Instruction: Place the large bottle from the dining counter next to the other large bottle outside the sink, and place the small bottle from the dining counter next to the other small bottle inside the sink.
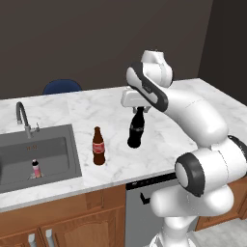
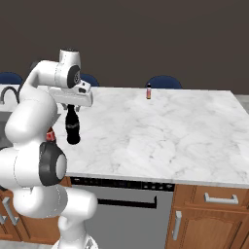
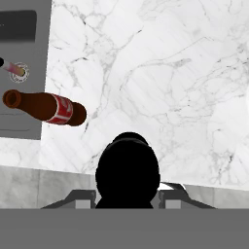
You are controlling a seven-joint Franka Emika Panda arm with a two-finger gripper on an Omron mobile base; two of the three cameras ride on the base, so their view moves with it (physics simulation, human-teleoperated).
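Note:
My gripper (image 1: 139, 109) is shut on the neck of the large bottle (image 1: 135, 130), black with a dark label, and holds it upright just over the marbled counter (image 1: 173, 144). To its left stands the other large bottle (image 1: 98, 146), dark red-brown, beside the sink (image 1: 72, 144). A tiny pink bottle (image 1: 35, 168) stands inside the basin. The small bottle (image 2: 149, 91) stands at the counter's far edge. From the hand view the black bottle (image 3: 127, 170) sits between the fingers (image 3: 172, 197), with the brown bottle (image 3: 46, 107) up to the left. Whether the black bottle touches the counter I cannot tell.
A curved metal tap (image 1: 21, 116) rises behind the sink. Dark blue stools (image 2: 164, 81) stand beyond the far edge of the counter. A dishwasher front (image 2: 126, 204) and wooden cabinets (image 1: 62, 222) lie below the near edge. Broad bare marble (image 2: 175, 131) stretches to the right.

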